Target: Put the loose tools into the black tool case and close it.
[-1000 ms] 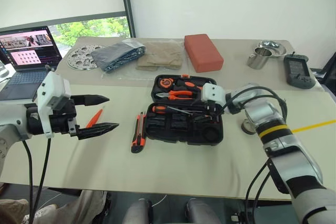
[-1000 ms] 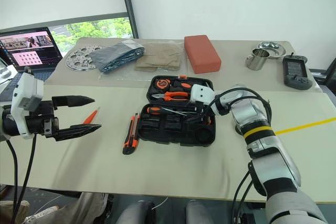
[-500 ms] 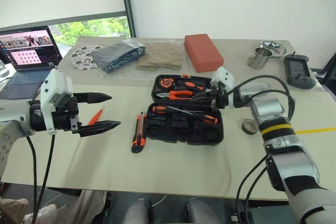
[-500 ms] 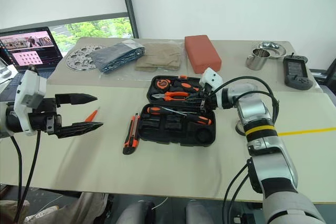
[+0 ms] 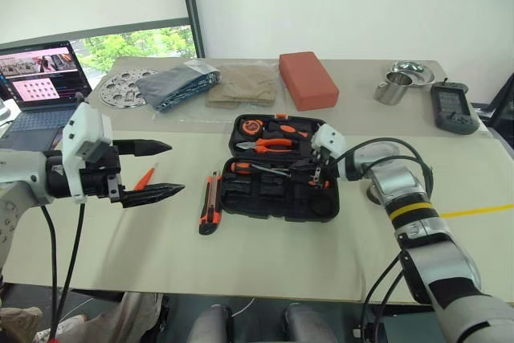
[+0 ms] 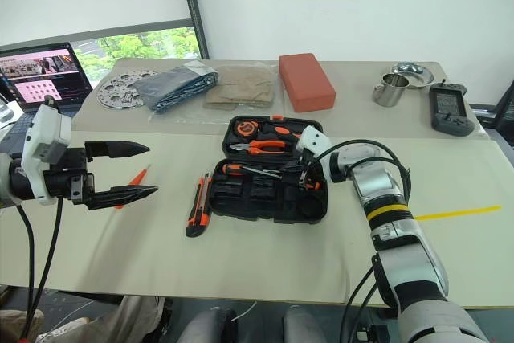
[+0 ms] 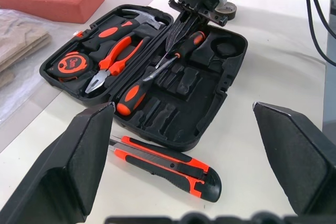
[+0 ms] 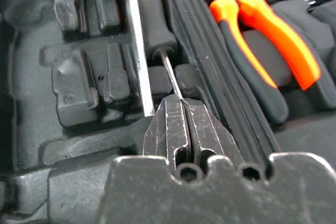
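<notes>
Lying open on the table, the black tool case (image 5: 279, 169) already holds two screwdrivers in its near half; the right gripper (image 7: 202, 4) sits over that half, fingers pressed shut on a thin screwdriver shaft (image 8: 169, 73). The utility knife (image 5: 210, 202) lies loose just left of the case, long axis running near-to-far, between the case and the wide-open, empty left gripper (image 5: 148, 170), the nearer arm. A loose orange screwdriver (image 5: 144, 180) is half hidden behind those fingers; whether the clamped shaft sits in a slot is hard to tell.
</notes>
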### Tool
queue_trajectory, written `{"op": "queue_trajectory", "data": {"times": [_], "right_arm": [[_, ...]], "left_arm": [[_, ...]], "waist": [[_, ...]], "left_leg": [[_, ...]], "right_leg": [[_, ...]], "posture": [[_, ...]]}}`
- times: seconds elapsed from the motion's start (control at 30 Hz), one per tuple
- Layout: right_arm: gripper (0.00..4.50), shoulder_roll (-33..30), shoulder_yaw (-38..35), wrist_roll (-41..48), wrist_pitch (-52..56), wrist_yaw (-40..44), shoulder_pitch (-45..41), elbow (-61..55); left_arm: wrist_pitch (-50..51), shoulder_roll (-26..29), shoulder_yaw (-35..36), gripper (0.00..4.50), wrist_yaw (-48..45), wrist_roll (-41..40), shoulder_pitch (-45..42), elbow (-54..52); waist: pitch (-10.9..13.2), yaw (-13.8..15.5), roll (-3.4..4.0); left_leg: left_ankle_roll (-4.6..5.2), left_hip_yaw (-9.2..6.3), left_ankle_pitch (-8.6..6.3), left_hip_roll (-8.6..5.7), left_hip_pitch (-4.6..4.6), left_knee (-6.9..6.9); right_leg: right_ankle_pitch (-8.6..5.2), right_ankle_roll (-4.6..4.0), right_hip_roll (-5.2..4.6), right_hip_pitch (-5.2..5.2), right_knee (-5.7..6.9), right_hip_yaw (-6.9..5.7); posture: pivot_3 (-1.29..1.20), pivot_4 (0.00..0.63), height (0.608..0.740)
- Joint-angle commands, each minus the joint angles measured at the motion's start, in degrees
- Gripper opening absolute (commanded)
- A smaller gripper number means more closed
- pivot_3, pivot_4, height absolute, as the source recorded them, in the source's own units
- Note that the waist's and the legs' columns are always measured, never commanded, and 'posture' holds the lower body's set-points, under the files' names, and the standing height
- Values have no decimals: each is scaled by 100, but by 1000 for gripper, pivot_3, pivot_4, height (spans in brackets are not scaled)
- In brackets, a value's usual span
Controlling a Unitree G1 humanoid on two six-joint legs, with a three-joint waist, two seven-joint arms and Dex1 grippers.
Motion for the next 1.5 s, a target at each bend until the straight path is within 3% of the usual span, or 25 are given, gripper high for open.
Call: {"op": "queue_trajectory", "data": {"times": [0.03, 0.27, 0.5, 1.27, 1.5], "right_arm": [[54, -26, -20, 75, -123, 151, 35, -344], [54, -91, -289, 205, -59, -52, -48, -358], [54, 32, -846, 1066, 547, 164, 276, -939], [54, -66, -8, 1, -519, -83, 802, 9], [54, -18, -389, 431, -428, -50, 712, -275]], "left_arm": [[-98, 95, 28, 4500, -7, 5, -112, -23], [-95, 66, 22, 4500, 17, 12, -101, -41], [-115, 48, 7, 4500, 9, 18, -100, -21], [-114, 79, -25, 4500, -25, 3, -178, 7], [-97, 3, 95, 4500, 37, 15, 36, 49]], "waist": [[0, 6, 0], [0, 9, 0], [0, 27, 0], [-4, 18, -9], [-8, 19, -15]], "left_leg": [[0, 0, 0, 0, 0, 0], [0, 0, 0, 1, 1, 0], [0, -1, 0, 2, 0, -1], [0, 1, 0, 2, 28, -1], [0, 2, 0, 5, 36, 2]], "right_leg": [[0, 0, 0, 0, 0, 0], [0, 0, 0, 0, 1, 0], [0, 0, 0, 1, 0, -1], [-1, -1, 3, 27, -1, 0], [-2, -2, 2, 35, 1, 1]], "posture": [[0, 150, 740], [0, 150, 740], [0, 150, 740], [0, 150, 740], [0, 150, 740]]}}
